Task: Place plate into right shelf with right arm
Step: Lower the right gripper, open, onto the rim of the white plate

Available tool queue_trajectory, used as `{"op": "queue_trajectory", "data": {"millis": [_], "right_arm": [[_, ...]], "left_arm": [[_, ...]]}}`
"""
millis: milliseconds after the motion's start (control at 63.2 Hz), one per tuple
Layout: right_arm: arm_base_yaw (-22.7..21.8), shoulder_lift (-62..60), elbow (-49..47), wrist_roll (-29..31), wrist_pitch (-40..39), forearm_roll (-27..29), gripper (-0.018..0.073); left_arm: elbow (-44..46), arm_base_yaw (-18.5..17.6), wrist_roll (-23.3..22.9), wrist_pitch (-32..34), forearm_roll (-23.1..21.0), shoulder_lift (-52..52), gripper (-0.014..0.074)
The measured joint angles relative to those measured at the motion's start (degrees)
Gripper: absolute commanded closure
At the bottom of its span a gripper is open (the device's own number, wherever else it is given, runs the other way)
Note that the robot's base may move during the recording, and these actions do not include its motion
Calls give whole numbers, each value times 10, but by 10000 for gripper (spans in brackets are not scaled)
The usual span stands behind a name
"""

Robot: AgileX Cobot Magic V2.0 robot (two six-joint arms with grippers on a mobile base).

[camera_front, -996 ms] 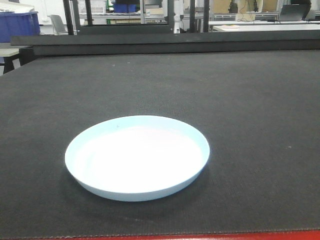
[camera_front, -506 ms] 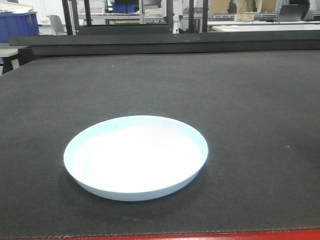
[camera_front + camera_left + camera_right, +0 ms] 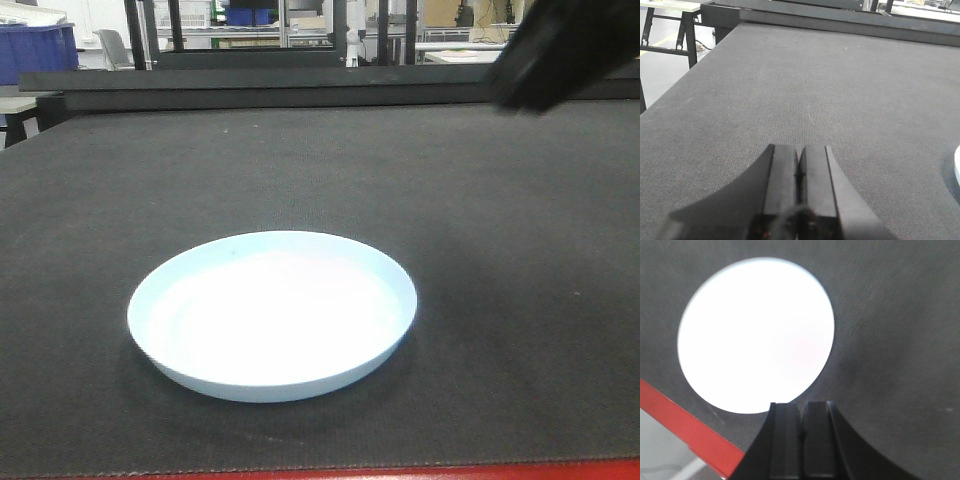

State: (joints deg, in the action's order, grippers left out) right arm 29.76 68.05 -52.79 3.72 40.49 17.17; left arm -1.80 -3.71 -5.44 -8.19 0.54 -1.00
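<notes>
- One round pale-blue plastic plate [image 3: 272, 315] lies flat on the dark desk [image 3: 500, 250].
- It sits ahead-left of the black right gripper [image 3: 802, 407], fingers together; the left gripper [image 3: 798, 150], likewise together, is farther off.

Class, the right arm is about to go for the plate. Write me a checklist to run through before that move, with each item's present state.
1. Plate lies flat on the mat, nothing in it: ok.
2. Right gripper open to take the rim: not ok, its jaws are shut.
3. Right gripper lined up with the plate: not ok, it is still high above the desk and off to the right of the plate.
4. Left gripper out of the way: ok, shut, with the plate only at the right edge of its view.
5. Shelf free to take the plate: cannot tell, it is not clearly in view.
</notes>
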Motion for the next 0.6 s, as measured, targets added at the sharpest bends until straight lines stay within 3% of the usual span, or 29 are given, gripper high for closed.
{"op": "queue_trajectory", "data": {"millis": [174, 237, 364, 443, 601], "right_arm": [[18, 92, -23, 1, -5, 0, 475], [22, 121, -39, 1, -6, 0, 373], [25, 170, -71, 1, -4, 0, 61], [26, 198, -90, 1, -1, 0, -86], [26, 243, -111, 1, 5, 0, -73]], "left_arm": [[0, 0, 0, 0, 0, 0, 643], [0, 0, 0, 0, 0, 0, 643], [0, 0, 0, 0, 0, 0, 643], [0, 0, 0, 0, 0, 0, 643], [0, 0, 0, 0, 0, 0, 643]]}}
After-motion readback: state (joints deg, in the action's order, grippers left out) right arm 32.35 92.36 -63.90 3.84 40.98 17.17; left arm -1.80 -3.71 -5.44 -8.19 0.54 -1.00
